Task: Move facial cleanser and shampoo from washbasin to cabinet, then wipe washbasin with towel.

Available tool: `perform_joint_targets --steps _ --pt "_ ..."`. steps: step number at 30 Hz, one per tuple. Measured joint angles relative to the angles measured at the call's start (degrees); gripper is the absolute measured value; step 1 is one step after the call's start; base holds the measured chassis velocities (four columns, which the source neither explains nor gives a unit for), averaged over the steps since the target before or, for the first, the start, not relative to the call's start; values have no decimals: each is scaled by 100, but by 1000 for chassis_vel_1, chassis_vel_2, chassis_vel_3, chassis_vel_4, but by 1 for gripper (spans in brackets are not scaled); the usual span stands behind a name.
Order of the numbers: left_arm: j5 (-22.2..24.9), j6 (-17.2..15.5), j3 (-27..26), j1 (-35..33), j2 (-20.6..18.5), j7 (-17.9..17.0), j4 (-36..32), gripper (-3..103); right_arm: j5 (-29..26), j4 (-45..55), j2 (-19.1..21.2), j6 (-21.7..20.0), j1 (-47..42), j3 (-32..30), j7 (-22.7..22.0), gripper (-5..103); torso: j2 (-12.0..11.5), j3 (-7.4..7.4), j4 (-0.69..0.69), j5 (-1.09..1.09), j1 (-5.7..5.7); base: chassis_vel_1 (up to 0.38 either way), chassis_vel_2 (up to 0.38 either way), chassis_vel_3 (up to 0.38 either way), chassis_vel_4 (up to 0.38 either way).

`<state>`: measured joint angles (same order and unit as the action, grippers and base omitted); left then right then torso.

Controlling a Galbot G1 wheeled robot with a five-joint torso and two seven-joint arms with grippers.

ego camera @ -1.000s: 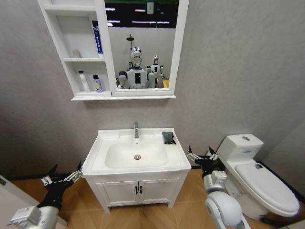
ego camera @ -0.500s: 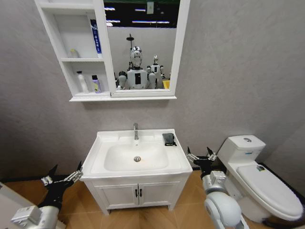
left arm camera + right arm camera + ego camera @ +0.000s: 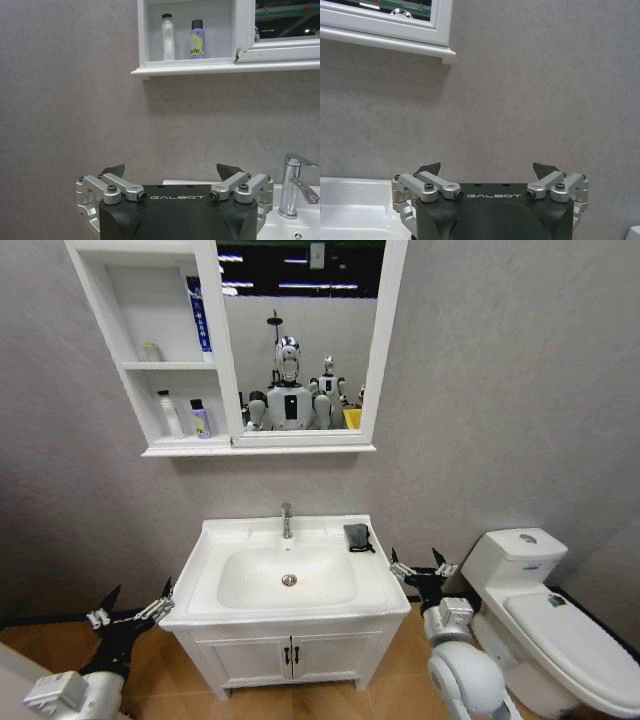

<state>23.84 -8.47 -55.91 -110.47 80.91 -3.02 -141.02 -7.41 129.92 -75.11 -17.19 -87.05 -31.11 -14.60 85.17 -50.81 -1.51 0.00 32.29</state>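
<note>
Grey bathroom wall: my head camera has moved slightly forward, toward the washbasin. Two bottles (image 3: 200, 418) already stand in the cabinet (image 3: 152, 350); the towel (image 3: 358, 537) lies at the washbasin's (image 3: 290, 575) two o'clock. Left gripper (image 3: 132, 613) and right gripper (image 3: 421, 567) hang released, empty.

"GALBOT" is printed in pale letters on the black housing of the left gripper (image 3: 170, 172), at about six o'clock in the left wrist view, and the same word sits on the black housing of the right gripper (image 3: 489, 170). On the cabinet's (image 3: 185, 62) lowest shelf, at twelve o'clock in the left wrist view, the purple bottle (image 3: 196, 40) carries dark lettering, too small to make out. The blue tube (image 3: 199, 315) on the shelf above has white print running down it, unreadable.
</note>
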Motion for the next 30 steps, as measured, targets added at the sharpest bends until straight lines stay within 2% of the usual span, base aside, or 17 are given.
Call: perform_joint_targets --steps 6,9,11,15,17,19,23,25,30 --pt "0 -1 0 0 0 0 0 100 -61 -90 19 -2 80 46 -4 100 0 0 0 0 1 -75 64 72 -75" --pt "0 0 1 0 -1 0 0 100 -268 -234 104 -165 240 91 -45 100 0 0 -1 0 1 -13 5 13 -22" --pt "0 0 1 0 -1 0 0 100 -644 -382 236 -457 486 126 -93 100 0 0 0 0 0 0 0 0 0" --pt "0 -1 1 0 -1 -1 1 100 -1038 -608 392 -706 818 168 -145 100 1 0 0 0 0 0 0 0 0" --pt "0 -1 0 0 -1 -2 1 100 -1497 -1039 587 -1075 1322 303 -306 100 0 0 0 1 -1 0 0 0 0" --pt "0 -1 1 0 0 -2 1 100 -1627 -1559 721 -1224 1829 459 -358 100 0 0 0 1 -1 0 0 0 0" --pt "1 -2 1 0 -1 -2 1 100 -1732 -2075 824 -1261 2326 662 -379 100 0 -1 1 2 0 0 0 0 0" --pt "1 -2 1 0 -1 -1 1 100 -2007 -2514 855 -1331 2809 941 -461 100 0 0 1 0 0 0 0 0 0" --pt "1 -2 1 0 -1 -1 1 100 -2218 -3289 756 -1368 3442 1463 -507 100 0 -1 0 -1 0 0 0 0 0"
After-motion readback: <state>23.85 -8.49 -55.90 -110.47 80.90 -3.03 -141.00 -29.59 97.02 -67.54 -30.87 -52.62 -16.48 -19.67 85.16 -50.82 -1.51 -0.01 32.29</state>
